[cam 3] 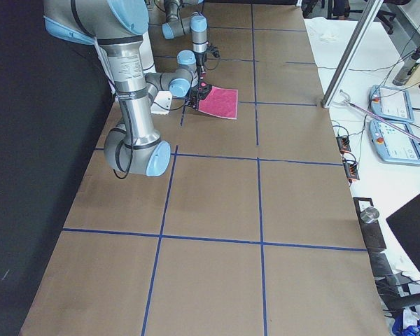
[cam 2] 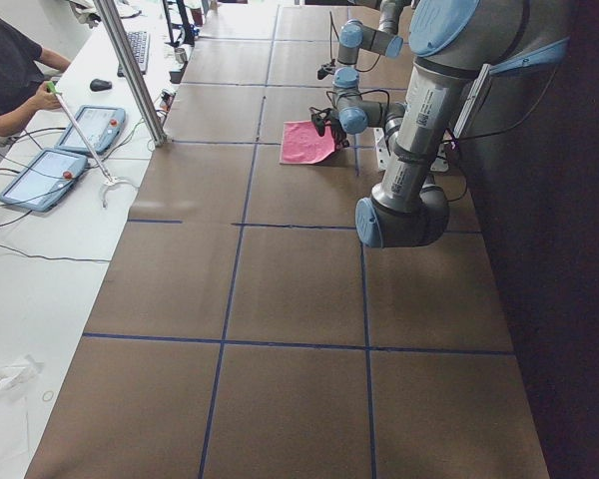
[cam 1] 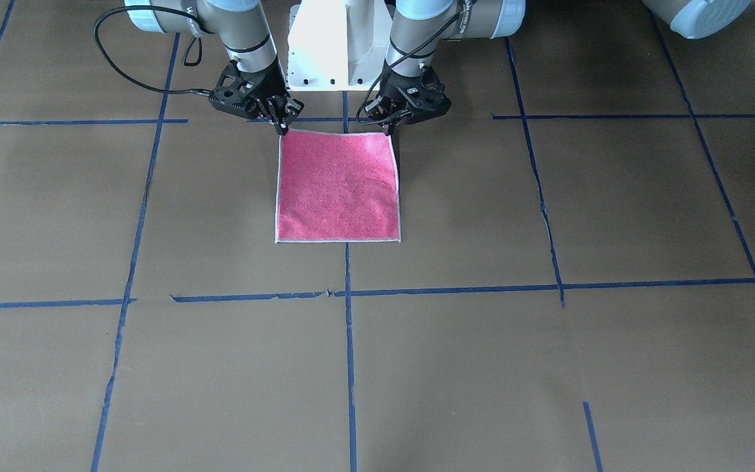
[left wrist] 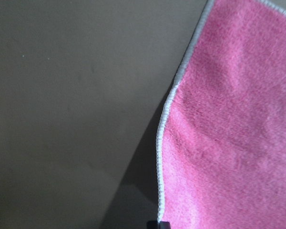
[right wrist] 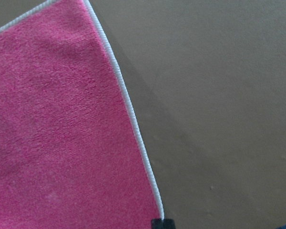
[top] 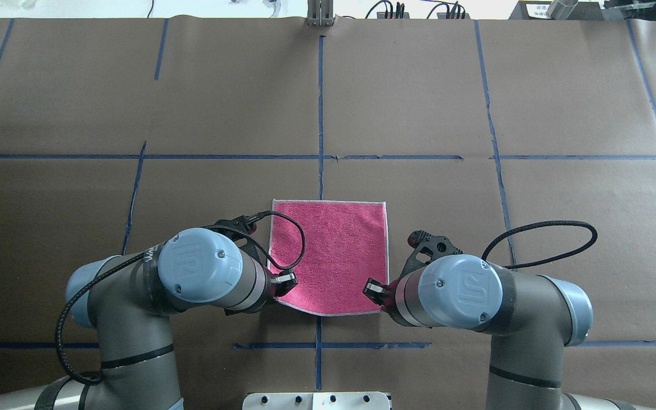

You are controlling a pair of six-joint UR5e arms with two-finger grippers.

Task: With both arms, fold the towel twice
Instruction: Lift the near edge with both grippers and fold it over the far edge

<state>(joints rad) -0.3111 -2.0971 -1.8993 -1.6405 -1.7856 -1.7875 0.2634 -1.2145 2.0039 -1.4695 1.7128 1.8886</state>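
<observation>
The towel [cam 1: 338, 189] lies pink face up on the brown table near the robot's base, and its pale border shows all round. It also shows in the overhead view [top: 333, 250]. My left gripper [cam 1: 390, 128] is shut on the towel's near corner on my left side [top: 280, 285]. My right gripper [cam 1: 282, 126] is shut on the other near corner [top: 374, 288]. Both corners are raised slightly. The left wrist view shows the towel's edge [left wrist: 161, 143] lifted over its shadow. The right wrist view shows the same for the other edge [right wrist: 133, 119].
The table is covered in brown paper [top: 476, 102] with a grid of blue tape lines [top: 320, 114]. The white pedestal base [cam 1: 335, 46] stands just behind the towel. An operator [cam 2: 10, 70] sits with tablets [cam 2: 40, 175] beyond the table's far side.
</observation>
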